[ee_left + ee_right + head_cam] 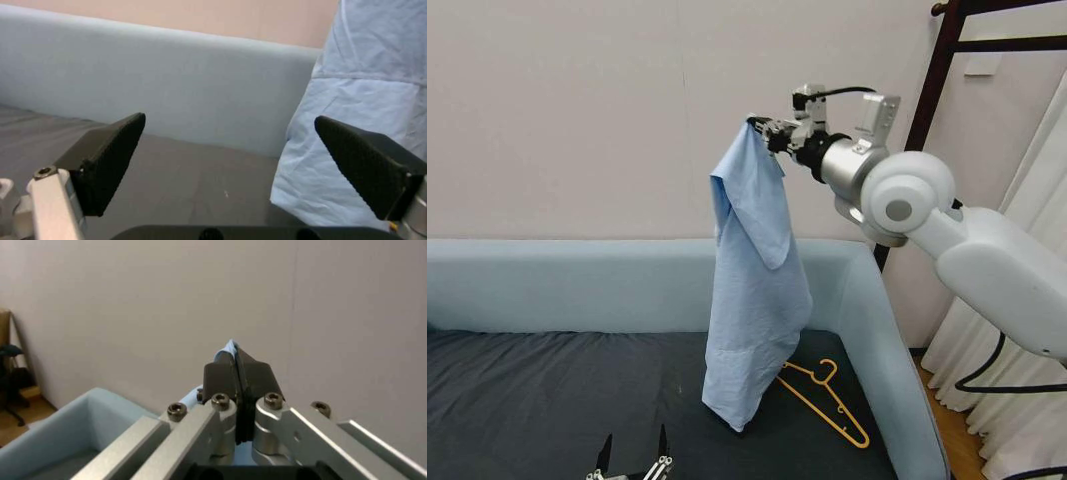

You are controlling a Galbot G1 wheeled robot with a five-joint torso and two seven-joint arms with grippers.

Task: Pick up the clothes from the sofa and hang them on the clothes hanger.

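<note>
The right pincer (762, 128) pinches the blue shirt (757, 290) by its top, high so it hangs straight over the sofa (547, 280) (left pincer (632, 458) spread, idle)

Creased matt cloth shirt (757, 300)

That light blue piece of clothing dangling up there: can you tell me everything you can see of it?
The light blue garment looks like thin, creased woven cloth. It hangs long and limp from one pinched spot at its top, where the right gripper has its jaws shut on it, high in front of the wall. A flap folds over near the top. Its lower end comes down to the sofa's dark seat, next to a yellow hanger. I cannot tell whether it actually touches either.
</note>
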